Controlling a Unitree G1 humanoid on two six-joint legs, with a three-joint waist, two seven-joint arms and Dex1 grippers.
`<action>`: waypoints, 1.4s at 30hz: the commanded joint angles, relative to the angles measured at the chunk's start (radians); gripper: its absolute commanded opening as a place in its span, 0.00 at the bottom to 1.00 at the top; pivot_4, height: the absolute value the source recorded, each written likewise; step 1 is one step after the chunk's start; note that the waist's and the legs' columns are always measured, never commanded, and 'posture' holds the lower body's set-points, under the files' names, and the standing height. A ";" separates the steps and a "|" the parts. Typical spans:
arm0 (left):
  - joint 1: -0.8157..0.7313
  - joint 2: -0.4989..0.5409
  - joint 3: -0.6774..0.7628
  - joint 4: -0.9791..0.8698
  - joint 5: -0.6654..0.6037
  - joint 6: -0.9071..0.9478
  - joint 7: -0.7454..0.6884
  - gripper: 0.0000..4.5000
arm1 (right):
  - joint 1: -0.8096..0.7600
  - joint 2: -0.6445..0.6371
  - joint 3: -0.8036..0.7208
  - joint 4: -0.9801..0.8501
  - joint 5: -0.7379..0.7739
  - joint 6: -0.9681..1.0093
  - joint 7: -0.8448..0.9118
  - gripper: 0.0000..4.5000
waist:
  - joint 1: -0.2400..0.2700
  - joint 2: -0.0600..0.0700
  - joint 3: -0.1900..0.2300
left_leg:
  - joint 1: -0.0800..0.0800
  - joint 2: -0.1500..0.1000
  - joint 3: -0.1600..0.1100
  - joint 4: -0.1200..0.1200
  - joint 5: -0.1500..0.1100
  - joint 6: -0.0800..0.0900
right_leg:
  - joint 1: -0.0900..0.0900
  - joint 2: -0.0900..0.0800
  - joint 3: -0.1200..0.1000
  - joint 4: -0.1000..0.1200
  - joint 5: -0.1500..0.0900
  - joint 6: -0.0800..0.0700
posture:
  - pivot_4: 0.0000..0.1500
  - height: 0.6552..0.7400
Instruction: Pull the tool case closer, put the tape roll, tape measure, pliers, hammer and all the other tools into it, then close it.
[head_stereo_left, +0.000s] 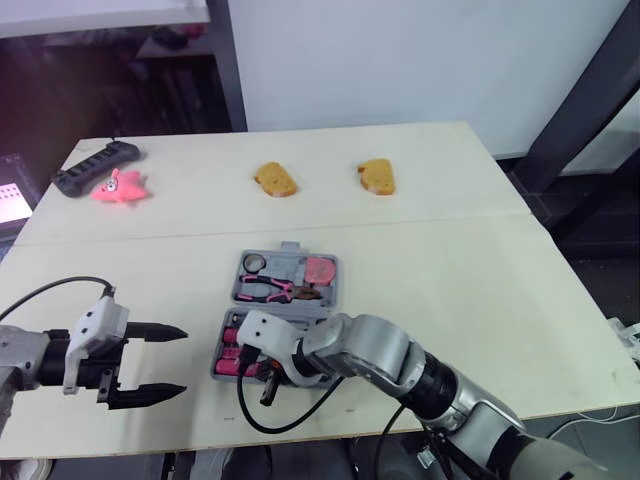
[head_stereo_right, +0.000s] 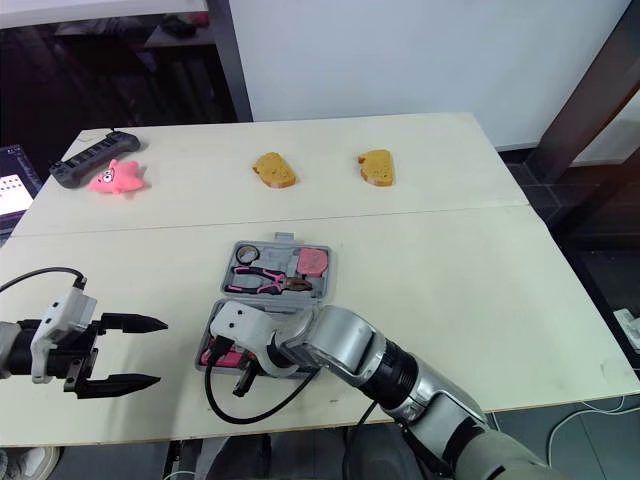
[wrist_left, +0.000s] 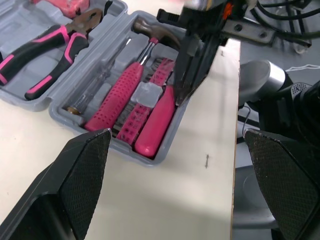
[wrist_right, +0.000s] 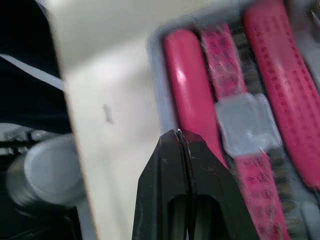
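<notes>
— Where is the tool case (wrist_left: 62, 112)?

— On the near part of the bench (head_stereo_left: 500, 300), in front of the robot, lying open in two grey halves. The far half holds the pliers (head_stereo_left: 265, 289) and, beside them, the pink tape measure (head_stereo_left: 320, 268). A small round item sits in its far left corner, too small to name.

— And the near half?

— The hammer (wrist_left: 112, 97) with its pink grip, a bit holder (wrist_left: 142, 110) next to it, then a smooth pink handle (wrist_left: 155, 125) along the outer wall.

— The arms?

— The right gripper (wrist_right: 178, 134) points down into the near half, its jaws pressed together with nothing between them. The tips are right at the smooth pink handle; I cannot tell if they touch it. The left gripper (head_stereo_left: 182, 362) is off to the left of the case, apart from it, jaws spread wide and empty, aimed toward the case.

— Anything else on the bench?

— At the far side, two pieces of bread (head_stereo_left: 275, 180), a pink toy (head_stereo_left: 120, 188) and a black power strip, all well apart from the case.
</notes>
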 joint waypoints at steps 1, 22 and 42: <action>-0.022 -0.012 -0.011 0.006 -0.001 0.012 0.024 1.00 | 0.020 -0.091 -0.120 -0.160 0.023 -0.161 0.099 0.01 | 0.004 0.000 0.000 | 0.000 0.000 0.000 0.000 0.000 0.000 | 0.000 0.000 0.000 0.000 0.000 0.000 | 1.00 1.00; -0.418 -0.316 -0.268 0.437 0.311 -0.089 0.454 0.01 | 0.384 -0.394 -0.319 0.057 -0.297 -0.501 0.056 0.00 | 0.048 -0.002 -0.001 | 0.002 -0.001 0.000 0.003 0.000 0.000 | 0.004 0.000 0.000 -0.001 0.000 0.000 | 1.00 1.00; -0.391 -0.369 -0.440 0.373 0.385 -0.130 0.317 0.01 | 0.285 -0.330 -0.133 0.073 -0.400 -0.465 0.268 0.00 | 0.050 -0.002 -0.002 | 0.018 -0.001 0.000 0.000 0.000 -0.001 | 0.021 0.000 0.000 -0.004 0.000 0.002 | 1.00 1.00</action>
